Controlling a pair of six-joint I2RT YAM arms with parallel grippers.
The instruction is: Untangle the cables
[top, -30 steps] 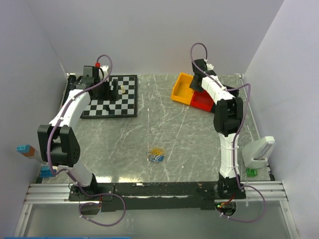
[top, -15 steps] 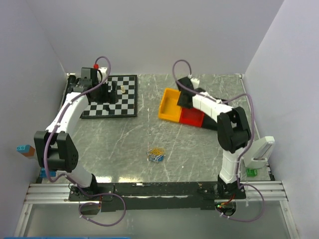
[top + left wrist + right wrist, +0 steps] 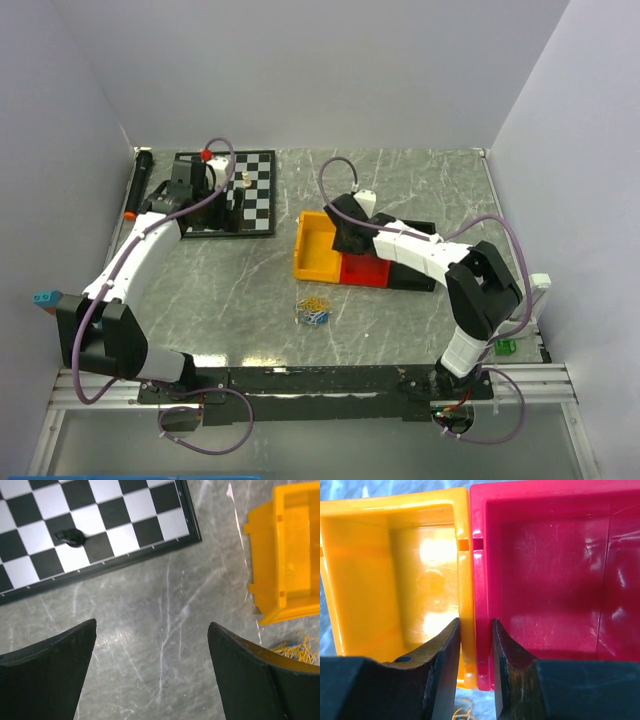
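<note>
The cables are a small bunch of thin yellow, white and blue curls lying on the grey table, near the front middle. A yellow tuft shows in the left wrist view and a strand in the right wrist view. My right gripper is shut on the joined walls of the yellow bin and the red bin, holding the pair just behind the cables. My left gripper is open and empty above bare table, beside the chessboard.
The chessboard with dark pieces lies at the back left. A black-and-orange pen lies along the left edge. A white device and a green block sit at the right edge; blue and orange blocks at left.
My right gripper has dragged the yellow and red bins from the back right toward the front centre, close behind the cables. My left gripper has moved a little toward the front.
</note>
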